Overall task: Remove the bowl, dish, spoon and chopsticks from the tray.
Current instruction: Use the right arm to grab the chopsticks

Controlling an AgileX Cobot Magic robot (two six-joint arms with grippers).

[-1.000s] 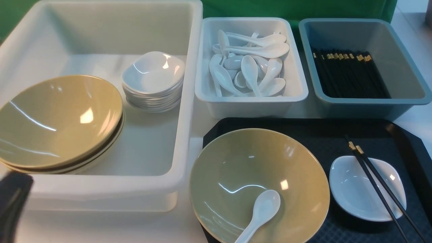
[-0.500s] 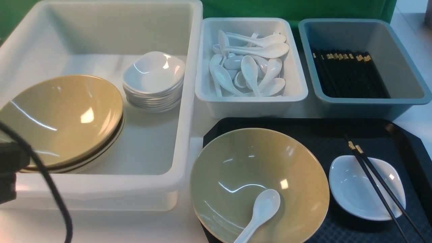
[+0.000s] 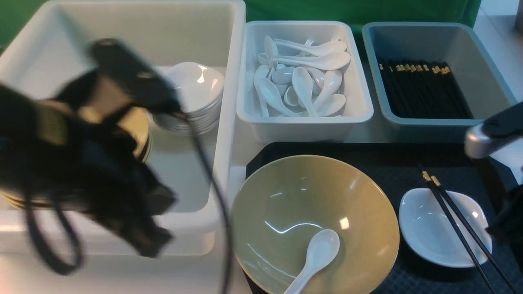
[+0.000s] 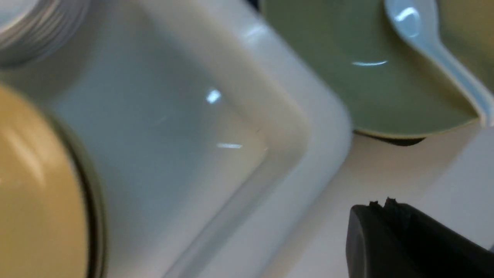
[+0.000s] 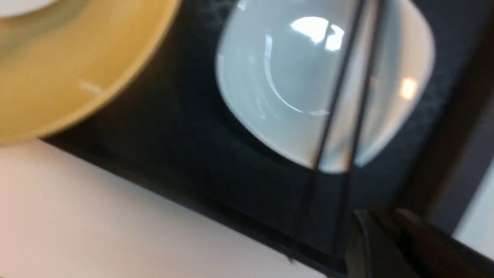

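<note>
On the black tray sits the olive-tan bowl with the white spoon lying inside it. To its right is the small white dish, and the black chopsticks lie across it. My left arm is a dark blur over the white tub. Its gripper is shut and empty, above the bare table beside the tub's front corner, close to the bowl and spoon. My right gripper hovers over the tray's near edge, just short of the dish and chopsticks. It is too blurred to read.
The big white tub on the left holds stacked olive bowls, mostly hidden by my arm, and a stack of white dishes. Behind the tray stand a white bin of spoons and a grey-blue bin of chopsticks.
My left arm has swung up and to the right from the bottom-left corner, across the tub. My right arm has come in at the right edge. Nothing on the tray has moved.
</note>
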